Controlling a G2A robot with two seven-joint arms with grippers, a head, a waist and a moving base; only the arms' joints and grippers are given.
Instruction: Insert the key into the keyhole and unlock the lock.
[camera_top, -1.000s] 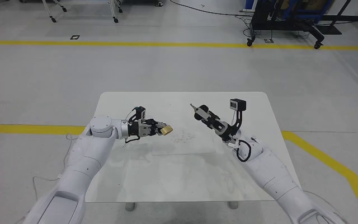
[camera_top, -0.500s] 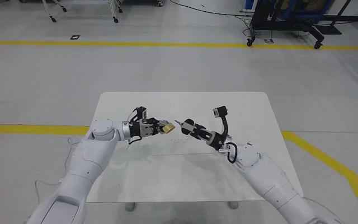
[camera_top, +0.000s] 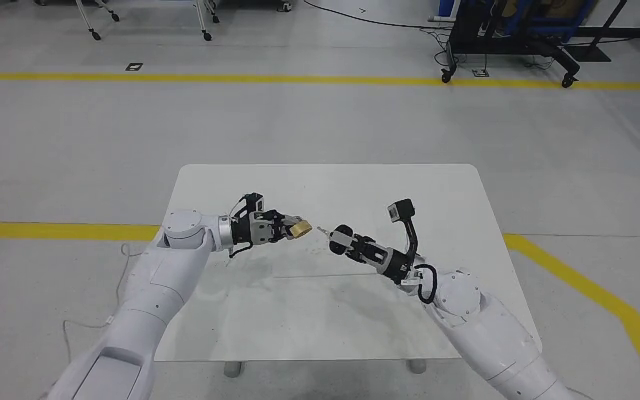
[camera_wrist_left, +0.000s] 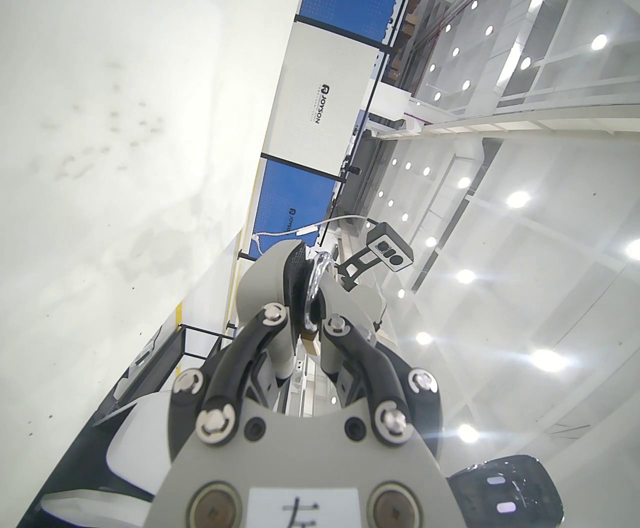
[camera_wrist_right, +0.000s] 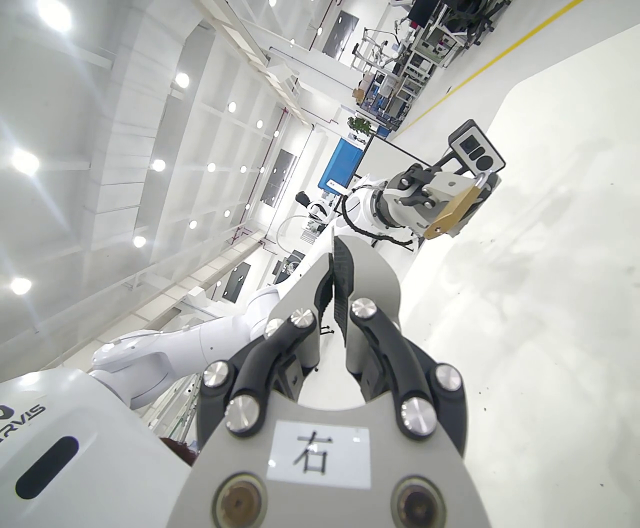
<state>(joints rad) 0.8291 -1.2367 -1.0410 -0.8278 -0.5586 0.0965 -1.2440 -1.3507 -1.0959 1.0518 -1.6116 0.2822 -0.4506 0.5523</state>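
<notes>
Over the middle of the white table (camera_top: 420, 190), my left gripper (camera_top: 288, 228) is shut on a brass padlock (camera_top: 299, 229). In the left wrist view its fingers (camera_wrist_left: 280, 280) clamp the silver shackle (camera_wrist_left: 318, 272), and a sliver of the brass body (camera_wrist_left: 309, 345) shows behind. My right gripper (camera_top: 337, 239) is shut on a small silver key (camera_top: 323, 232), whose tip points at the padlock across a short gap. In the right wrist view the pads (camera_wrist_right: 342, 272) are pressed together with the key hidden between them. Farther off there hangs the padlock (camera_wrist_right: 452, 212), its bottom face turned this way.
The tabletop under both arms is bare apart from faint smudges (camera_top: 335, 250). Yellow floor lines (camera_top: 300, 78) run behind and beside the table, and a dark wheeled cart (camera_top: 520, 45) stands at the back right.
My right gripper swung left with the key until its tip came close to the padlock, then dropped slightly toward the table's front. The left gripper and padlock shifted only slightly.
</notes>
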